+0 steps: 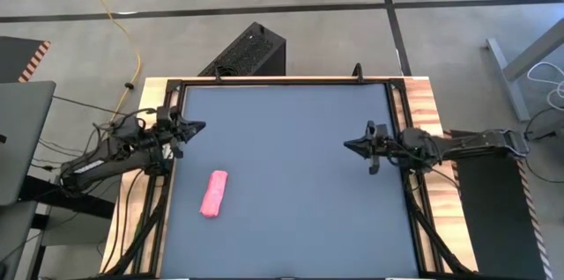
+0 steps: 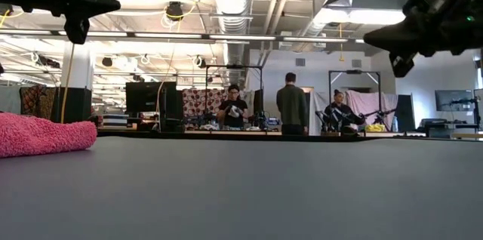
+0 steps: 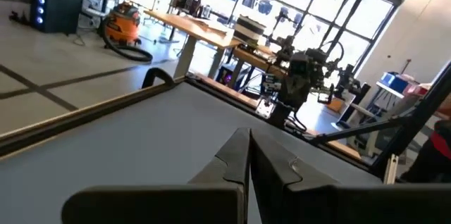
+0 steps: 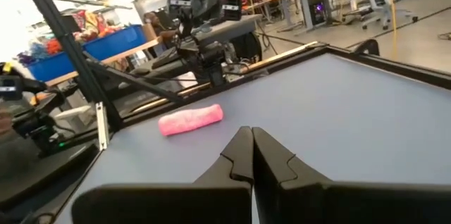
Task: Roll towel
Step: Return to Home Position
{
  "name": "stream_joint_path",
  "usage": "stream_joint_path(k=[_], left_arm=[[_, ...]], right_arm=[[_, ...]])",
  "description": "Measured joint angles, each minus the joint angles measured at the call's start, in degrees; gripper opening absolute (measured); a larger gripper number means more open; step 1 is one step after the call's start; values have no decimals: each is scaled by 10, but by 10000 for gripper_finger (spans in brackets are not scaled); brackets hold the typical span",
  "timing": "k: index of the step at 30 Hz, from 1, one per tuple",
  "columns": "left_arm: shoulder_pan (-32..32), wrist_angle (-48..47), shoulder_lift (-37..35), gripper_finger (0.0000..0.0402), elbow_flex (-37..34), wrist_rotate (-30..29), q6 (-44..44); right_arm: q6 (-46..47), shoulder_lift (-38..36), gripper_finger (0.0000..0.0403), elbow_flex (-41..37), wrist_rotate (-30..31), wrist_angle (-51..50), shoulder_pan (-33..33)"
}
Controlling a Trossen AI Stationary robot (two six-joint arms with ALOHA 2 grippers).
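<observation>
The pink-red towel [image 1: 214, 194] lies as a short roll on the dark table mat, near the table's left edge and toward the near side. It also shows in the low view [image 2: 41, 134] and the right wrist view [image 4: 191, 120]. My left gripper [image 1: 201, 127] is shut and empty, raised above the table at its left edge, farther back than the roll. My right gripper [image 1: 347, 145] is shut and empty, raised at the table's right side. The fingertips meet in both wrist views [image 3: 248, 136] [image 4: 248, 132].
The dark mat [image 1: 291, 183] is framed by a black rail and wooden table edges [image 1: 423, 104]. A black box [image 1: 251, 51] stands on the floor beyond the far edge. People stand far off in the room behind the table [image 2: 290, 104].
</observation>
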Motion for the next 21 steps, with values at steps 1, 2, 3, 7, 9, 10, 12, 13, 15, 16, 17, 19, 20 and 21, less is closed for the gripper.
stream_joint_path(k=[1,2,3,7,9,10,12,13,15,16,17,19,20,21], left_arm=[[0,0,0,0,0,1,1],[0,1,0,0,0,2,1],[0,8,0,0,-4,3,1],[-1,57,0,0,-47,41,-20],[-3,116,0,0,-79,65,-37],[-4,143,0,0,-93,71,-44],[-7,183,0,0,-115,73,-47],[-8,194,0,0,-124,74,-47],[-10,201,0,0,-140,74,-47],[-11,200,1,0,-145,74,-47],[-12,199,1,0,-149,77,-45],[-14,193,4,0,-152,81,-33],[-14,187,5,0,-154,84,-27],[-14,178,5,0,-158,85,-20]], right_arm=[[-4,-10,17,-7,-4,-1,0],[-5,-21,18,-16,-7,-1,1],[-5,-30,18,-24,-8,-1,1],[-7,-64,18,-30,-8,-42,2],[-17,-79,18,-30,-8,-47,2],[-25,-88,18,-30,-8,-49,2],[-44,-103,18,-30,-8,-49,2],[-52,-111,18,-30,-8,-51,2],[-64,-125,18,-30,-9,-58,2],[-65,-131,18,-30,-12,-61,2],[-65,-136,18,-30,-15,-64,2],[-65,-142,21,-31,-19,-74,2],[-64,-143,23,-31,-18,-81,2],[-62,-143,25,-31,-12,-87,2]])
